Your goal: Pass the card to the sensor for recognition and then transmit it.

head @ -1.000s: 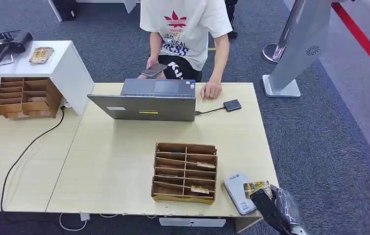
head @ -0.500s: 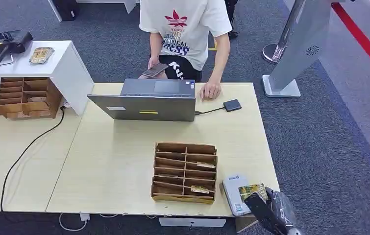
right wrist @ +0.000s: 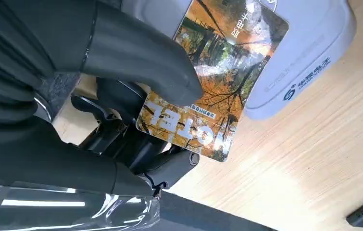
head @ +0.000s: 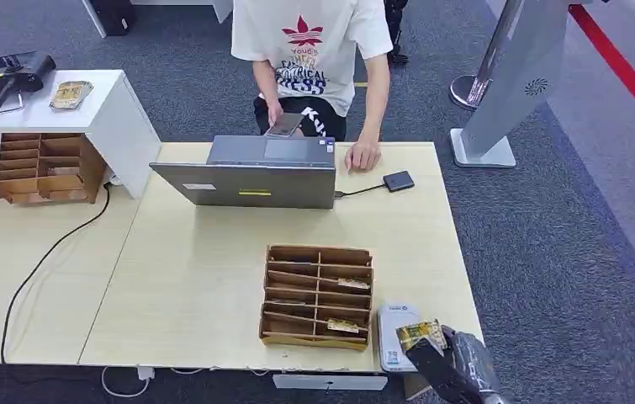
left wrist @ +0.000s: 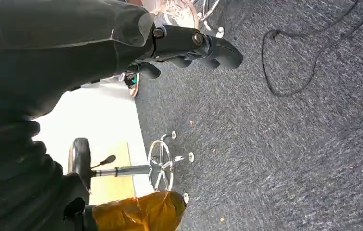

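Observation:
My right hand (head: 451, 364) is at the table's near right corner and pinches a hotel card (head: 420, 334) printed with autumn trees. The card (right wrist: 218, 82) hangs just over the white card sensor (head: 391, 325), a flat box lying beside the wooden sorter. In the right wrist view the thumb (right wrist: 136, 53) presses on the card's face, with the sensor (right wrist: 309, 53) under it. My left hand (left wrist: 189, 45) hangs above grey carpet, fingers open, holding nothing.
A wooden card sorter (head: 318, 296) with several slots stands left of the sensor. A person (head: 314, 59) sits behind an open laptop (head: 251, 181), phone in hand, the other hand on the table near a small black device (head: 398, 180). A second sorter (head: 40, 167) stands far left.
My right hand has carried the card leftward, and the sensor has slid left with it. The person has shifted the phone a little.

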You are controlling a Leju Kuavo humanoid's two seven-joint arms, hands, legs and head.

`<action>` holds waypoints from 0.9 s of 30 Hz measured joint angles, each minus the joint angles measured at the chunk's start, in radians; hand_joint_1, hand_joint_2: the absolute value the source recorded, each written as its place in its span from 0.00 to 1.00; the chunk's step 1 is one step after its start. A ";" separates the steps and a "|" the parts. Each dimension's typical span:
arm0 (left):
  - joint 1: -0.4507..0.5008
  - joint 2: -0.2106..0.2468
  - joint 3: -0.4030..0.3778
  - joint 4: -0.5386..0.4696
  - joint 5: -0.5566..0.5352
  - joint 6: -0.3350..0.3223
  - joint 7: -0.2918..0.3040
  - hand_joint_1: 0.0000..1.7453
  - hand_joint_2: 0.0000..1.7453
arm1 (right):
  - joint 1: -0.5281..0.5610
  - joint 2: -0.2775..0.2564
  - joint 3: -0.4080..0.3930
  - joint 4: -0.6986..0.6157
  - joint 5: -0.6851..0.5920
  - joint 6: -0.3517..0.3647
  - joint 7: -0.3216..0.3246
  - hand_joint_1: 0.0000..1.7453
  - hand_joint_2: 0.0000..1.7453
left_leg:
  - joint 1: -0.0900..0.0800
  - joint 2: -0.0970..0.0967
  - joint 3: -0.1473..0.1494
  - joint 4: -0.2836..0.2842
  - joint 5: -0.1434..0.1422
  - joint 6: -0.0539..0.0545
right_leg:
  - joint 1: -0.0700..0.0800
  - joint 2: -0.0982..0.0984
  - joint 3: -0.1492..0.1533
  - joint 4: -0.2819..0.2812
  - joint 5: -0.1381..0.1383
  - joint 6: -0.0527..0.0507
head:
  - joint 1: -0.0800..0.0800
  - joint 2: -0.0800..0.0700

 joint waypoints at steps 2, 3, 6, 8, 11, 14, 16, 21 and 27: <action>0.000 0.000 0.000 0.000 0.000 0.000 0.000 0.00 1.00 | 0.000 -0.002 0.005 -0.003 0.000 -0.001 0.000 1.00 1.00 | 0.000 0.000 0.000 0.000 0.000 0.000 | 0.000 0.000 0.000 0.000 0.000 0.000 | 0.000 0.000; 0.000 0.000 0.000 0.000 -0.001 0.000 0.000 0.00 1.00 | 0.000 -0.003 0.008 -0.003 0.000 -0.001 0.000 1.00 1.00 | 0.000 0.000 0.000 0.000 0.000 0.000 | 0.000 0.000 0.000 0.000 0.000 0.000 | 0.000 0.000; 0.000 0.000 0.000 0.000 -0.001 0.000 0.000 0.00 1.00 | 0.001 -0.006 0.012 -0.003 0.000 -0.001 0.000 1.00 1.00 | 0.000 0.000 0.000 0.000 0.000 0.000 | 0.000 0.000 0.000 0.000 0.000 0.000 | 0.000 0.000; 0.000 0.000 0.000 0.000 -0.001 0.000 0.000 0.00 1.00 | 0.002 -0.007 0.013 -0.005 0.000 -0.001 0.000 1.00 1.00 | 0.000 0.000 0.000 0.000 0.000 0.000 | 0.000 0.000 0.000 0.000 0.000 0.000 | 0.000 0.000; 0.000 0.000 0.000 0.000 -0.002 0.000 0.000 0.00 1.00 | 0.003 -0.008 0.014 -0.005 0.000 -0.001 0.000 1.00 1.00 | 0.000 0.000 0.000 0.000 0.000 0.000 | 0.000 0.000 0.000 0.000 0.000 0.000 | 0.000 0.000; 0.000 0.000 0.000 0.000 -0.003 0.000 0.000 0.00 1.00 | 0.004 -0.009 0.014 -0.006 0.000 -0.001 0.000 1.00 1.00 | 0.000 0.000 0.000 0.000 0.000 0.000 | 0.000 0.000 0.000 0.000 0.000 0.000 | 0.000 0.000; 0.000 0.000 0.000 0.000 -0.003 0.000 0.000 0.00 1.00 | 0.004 -0.009 0.014 -0.006 0.000 -0.001 0.000 1.00 1.00 | 0.000 0.000 0.000 0.000 0.000 0.000 | 0.000 0.000 0.000 0.000 0.000 0.000 | 0.000 0.000; 0.000 0.000 0.000 0.000 -0.004 0.000 0.000 0.00 1.00 | 0.005 -0.011 0.015 -0.008 0.000 -0.002 0.000 1.00 1.00 | 0.000 0.000 0.000 0.000 0.000 0.000 | 0.000 0.000 0.000 0.000 0.000 0.000 | 0.000 0.000; 0.000 0.000 0.000 0.000 -0.003 -0.001 0.000 0.00 1.00 | 0.014 -0.017 0.022 -0.018 -0.003 -0.003 0.003 1.00 1.00 | 0.000 0.000 0.000 0.000 0.000 0.000 | 0.000 0.000 0.000 0.000 0.000 0.000 | 0.000 0.000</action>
